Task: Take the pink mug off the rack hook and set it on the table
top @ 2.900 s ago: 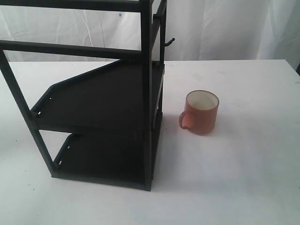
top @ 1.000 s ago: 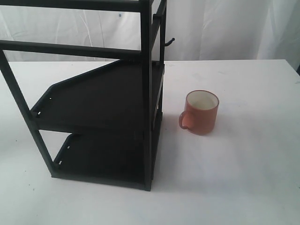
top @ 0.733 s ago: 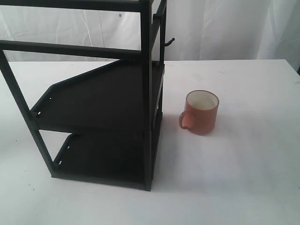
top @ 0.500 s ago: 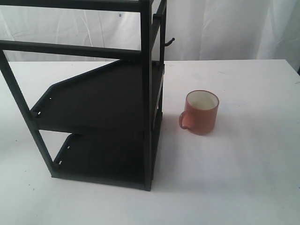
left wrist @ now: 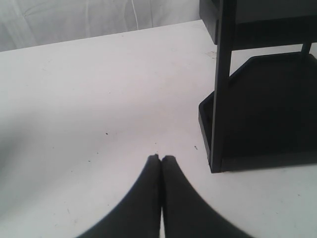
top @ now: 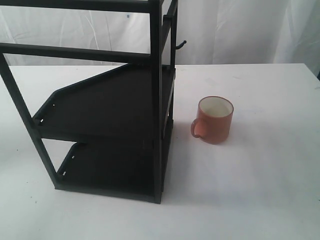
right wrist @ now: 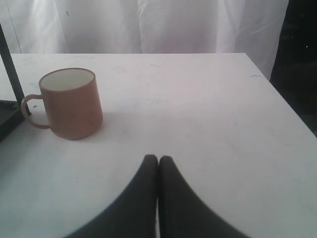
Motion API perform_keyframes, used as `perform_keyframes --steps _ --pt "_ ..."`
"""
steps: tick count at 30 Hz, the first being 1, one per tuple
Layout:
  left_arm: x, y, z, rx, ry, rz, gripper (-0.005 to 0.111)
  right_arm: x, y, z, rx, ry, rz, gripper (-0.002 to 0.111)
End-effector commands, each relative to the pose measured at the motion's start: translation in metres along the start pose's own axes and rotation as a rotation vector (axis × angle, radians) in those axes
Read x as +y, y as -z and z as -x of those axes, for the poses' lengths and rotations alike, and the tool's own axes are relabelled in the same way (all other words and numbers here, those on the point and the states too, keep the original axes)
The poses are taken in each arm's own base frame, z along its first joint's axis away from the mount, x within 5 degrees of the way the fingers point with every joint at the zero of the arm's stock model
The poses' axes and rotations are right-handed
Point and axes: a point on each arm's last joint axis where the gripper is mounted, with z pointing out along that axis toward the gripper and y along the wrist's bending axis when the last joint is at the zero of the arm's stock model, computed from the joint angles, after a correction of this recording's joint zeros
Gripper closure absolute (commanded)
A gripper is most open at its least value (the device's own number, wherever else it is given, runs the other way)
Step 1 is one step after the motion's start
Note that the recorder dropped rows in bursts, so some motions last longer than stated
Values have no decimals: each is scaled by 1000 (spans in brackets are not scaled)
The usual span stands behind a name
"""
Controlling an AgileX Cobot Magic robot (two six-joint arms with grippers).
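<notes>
The pink mug (top: pixel 215 120) stands upright on the white table (top: pixel 260 170), just right of the black rack, handle turned toward the rack; the right wrist view also shows the pink mug (right wrist: pixel 69 103). The rack hook (top: pixel 180 45) sticks out bare from the rack's upright post, high above the mug. Neither gripper appears in the exterior view. My right gripper (right wrist: pixel 158 158) is shut with nothing in it, well back from the mug over bare table. My left gripper (left wrist: pixel 161 157) is shut and empty over the table beside the rack's lower corner (left wrist: pixel 214 163).
The tall black shelf rack (top: pixel 110 105) with two dark shelves fills the left half of the table. White cloth hangs behind. The table's right edge (right wrist: pixel 287 104) drops off into dark space.
</notes>
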Motion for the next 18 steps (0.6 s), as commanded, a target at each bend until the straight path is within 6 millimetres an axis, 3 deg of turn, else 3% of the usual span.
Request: perform_keyframes --steps 1,18 --pt "0 0 -1 4 5 4 107 -1 0 -1 -7 4 -6 108" --pt "0 0 -1 4 5 4 107 -1 0 -1 -7 -12 -6 108"
